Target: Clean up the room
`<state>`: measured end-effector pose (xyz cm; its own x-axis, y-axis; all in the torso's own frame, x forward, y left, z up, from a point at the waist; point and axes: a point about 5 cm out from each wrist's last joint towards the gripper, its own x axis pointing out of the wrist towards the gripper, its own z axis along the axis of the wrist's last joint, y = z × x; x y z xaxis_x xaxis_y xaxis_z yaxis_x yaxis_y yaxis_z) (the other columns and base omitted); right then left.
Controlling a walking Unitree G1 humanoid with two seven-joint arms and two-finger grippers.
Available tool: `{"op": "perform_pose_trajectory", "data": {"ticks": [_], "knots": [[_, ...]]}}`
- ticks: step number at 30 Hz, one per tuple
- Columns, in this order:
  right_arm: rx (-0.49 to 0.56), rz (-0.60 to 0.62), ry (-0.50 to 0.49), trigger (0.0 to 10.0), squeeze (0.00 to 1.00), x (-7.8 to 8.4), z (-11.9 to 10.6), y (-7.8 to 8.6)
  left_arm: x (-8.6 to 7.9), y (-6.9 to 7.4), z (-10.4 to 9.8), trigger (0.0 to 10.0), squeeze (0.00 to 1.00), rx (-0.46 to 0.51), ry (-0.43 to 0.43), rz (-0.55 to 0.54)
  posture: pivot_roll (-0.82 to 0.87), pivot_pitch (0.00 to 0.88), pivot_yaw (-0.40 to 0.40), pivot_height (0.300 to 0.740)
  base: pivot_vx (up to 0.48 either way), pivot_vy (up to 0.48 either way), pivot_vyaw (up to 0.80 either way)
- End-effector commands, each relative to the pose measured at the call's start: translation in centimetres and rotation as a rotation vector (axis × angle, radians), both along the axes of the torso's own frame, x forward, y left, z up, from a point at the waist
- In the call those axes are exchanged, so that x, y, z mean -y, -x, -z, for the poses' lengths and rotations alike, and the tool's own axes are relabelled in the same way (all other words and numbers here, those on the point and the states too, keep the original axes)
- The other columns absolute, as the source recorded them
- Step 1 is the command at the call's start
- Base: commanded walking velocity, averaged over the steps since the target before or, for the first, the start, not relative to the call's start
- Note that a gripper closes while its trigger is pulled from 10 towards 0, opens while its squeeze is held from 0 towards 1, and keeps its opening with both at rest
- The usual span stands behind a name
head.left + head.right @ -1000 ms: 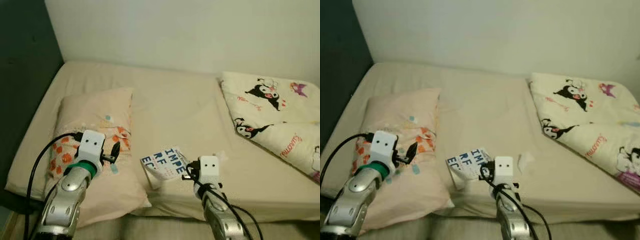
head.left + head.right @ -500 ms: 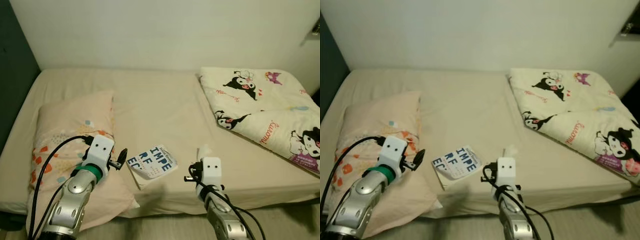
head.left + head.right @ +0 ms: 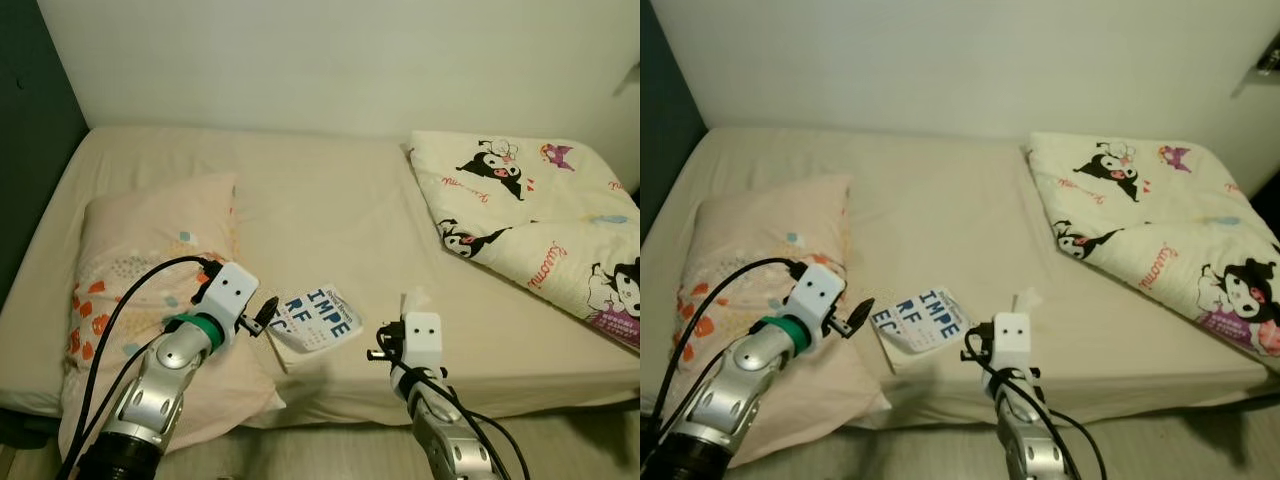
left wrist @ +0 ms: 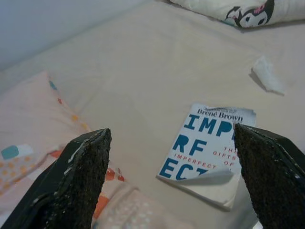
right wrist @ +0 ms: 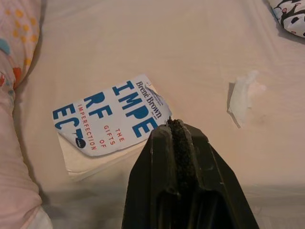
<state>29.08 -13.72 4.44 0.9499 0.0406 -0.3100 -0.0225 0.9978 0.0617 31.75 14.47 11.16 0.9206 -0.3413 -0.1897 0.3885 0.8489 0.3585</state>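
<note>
Bedding carries the clutter: a paperback book (image 3: 316, 318) lies face up close to the bed's (image 3: 330, 210) front edge, just beside the peach pillow (image 3: 160, 260) that fills the front left corner, its cover curling up at one corner. A crumpled tissue (image 5: 243, 95) sits a little further along the same front edge, and the cartoon-print blanket (image 3: 540, 220) is bunched over the right side. The left gripper (image 3: 262, 313) hovers at the pillow's edge just short of the book, fingers spread wide and empty, with the book lying ahead of them and a little off-centre toward one finger (image 4: 267, 171). Its long axis runs slantwise across the line of approach, so a wrist turn would likely help. The right gripper (image 5: 176, 138) is poised above the front edge, the book's near corner just ahead of it; its fingers are pressed together with nothing between them. Judging by reach, the left arm is nearer and better set to take the book.
</note>
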Motion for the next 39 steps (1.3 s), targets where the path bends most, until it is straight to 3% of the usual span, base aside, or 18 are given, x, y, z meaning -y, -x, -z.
{"op": "perform_pose_trajectory", "data": {"ticks": [1, 5, 12, 16, 27, 28, 31, 32, 36, 37, 39], "knots": [[-0.024, 0.006, 0.0, 10.0, 0.0, 0.2, 0.6, 0.3, 0.1, 0.2, 0.8, 10.0, 0.0, -0.021, -0.007, -0.002, 0.18, 0.039, -0.021, 0.641, 0.0, 0.0, 0.0], [-0.026, -0.014, 0.004, 10.0, 0.0, -0.1, 0.8, 0.4, -0.2, 0.6, 1.1, 10.0, 0.0, -0.024, 0.014, -0.041, 0.18, 0.023, -0.028, 0.621, 0.0, 0.0, 0.0], [-0.021, -0.023, 0.012, 10.0, 0.0, -0.2, 0.6, 0.0, 0.1, 0.6, 1.3, 10.0, 0.0, -0.019, -0.027, -0.011, 0.18, 0.035, -0.028, 0.596, 0.0, 0.0, 0.0], [-0.012, -0.018, 0.02, 10.0, 0.0, -0.2, 0.4, -0.2, 0.4, -0.4, 0.8, 10.0, 0.0, 0.015, -0.08, 0.042, 0.18, 0.042, -0.019, 0.591, 0.0, 0.0, 0.0], [-0.007, 0.011, 0.015, 10.0, 0.0, 0.1, 0.4, -0.1, 1.8, -1.6, -0.1, 10.0, 0.0, 0.037, -0.049, 0.128, 0.18, 0.048, -0.011, 0.591, 0.0, 0.0, 0.0], [-0.006, 0.012, 0.017, 10.0, 0.0, 0.1, 0.4, -0.2, 2.3, -1.7, 0.2, 10.0, 0.0, 0.007, -0.066, 0.183, 0.18, 0.048, -0.011, 0.591, 0.0, 0.0, 0.0], [-0.006, 0.015, 0.018, 10.0, 0.0, 0.2, 0.5, -0.2, 2.4, -1.6, 0.8, 10.0, 0.0, -0.058, -0.078, 0.215, 0.18, 0.053, -0.006, 0.591, 0.0, 0.0, 0.0], [-0.007, 0.02, 0.016, 10.0, 0.0, 0.2, 0.5, -0.2, 1.9, -0.8, 2.0, 10.0, 0.0, -0.156, -0.141, 0.255, 0.18, 0.053, -0.006, 0.591, 0.0, 0.0, 0.0], [-0.008, 0.021, 0.016, 10.0, 0.0, 0.2, 0.5, -0.2, 1.1, -0.1, 3.0, 10.0, 0.0, -0.223, -0.199, 0.281, 0.18, 0.059, -0.004, 0.591, 0.0, 0.0, 0.0], [-0.008, 0.022, 0.015, 10.0, 0.0, 0.1, 0.5, -0.2, -0.2, 0.4, 3.6, 10.0, 0.0, -0.266, -0.217, 0.275, 0.18, 0.059, -0.004, 0.591, 0.0, 0.0, 0.0], [-0.008, 0.022, 0.014, 10.0, 0.0, 0.1, 0.5, -0.2, -0.9, 0.5, 3.7, 10.0, 0.0, -0.273, -0.227, 0.262, 0.18, 0.059, -0.004, 0.591, 0.0, 0.0, 0.0]]}}
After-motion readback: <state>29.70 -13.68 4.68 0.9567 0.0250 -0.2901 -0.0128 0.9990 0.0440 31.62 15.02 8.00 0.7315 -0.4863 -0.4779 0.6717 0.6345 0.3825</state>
